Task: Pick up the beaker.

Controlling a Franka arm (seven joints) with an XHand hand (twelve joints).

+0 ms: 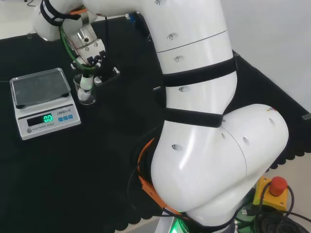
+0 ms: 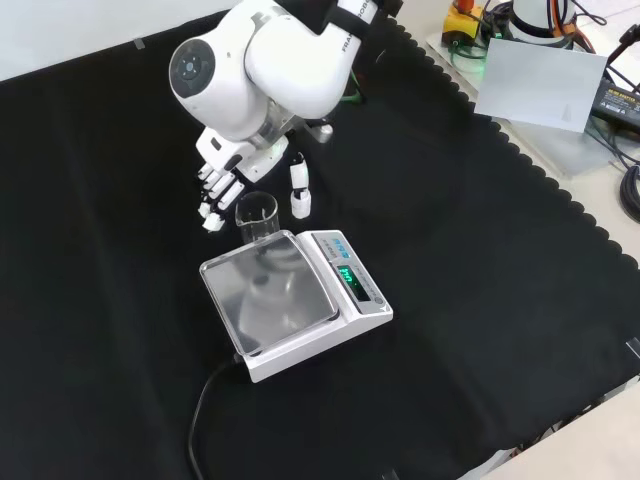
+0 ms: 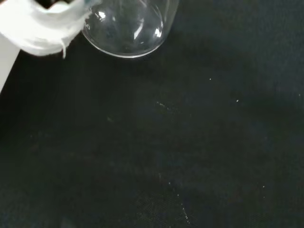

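A small clear glass beaker (image 2: 257, 217) stands upright on the black cloth, right against the far edge of the scale (image 2: 330, 318) in the front view. The hand (image 2: 236, 160) hangs over it, open. Its fingers (image 2: 212, 197) reach down on the beaker's left and the thumb (image 2: 299, 190) on its right, each a little apart from the glass. In the head view the hand (image 1: 89, 50) is just above the beaker (image 1: 85, 90), to the right of the scale (image 1: 43, 116). Close up in the wrist view, the beaker (image 3: 127, 27) sits beside a blurred white part of the hand (image 3: 38, 23).
The white scale has a shiny pan (image 1: 40, 87) and a lit green display (image 2: 349, 274). Its black cable (image 2: 200, 420) runs toward the front edge of the cloth. A grey sheet (image 2: 540, 80) and a red stop button (image 1: 277, 186) lie off the cloth.
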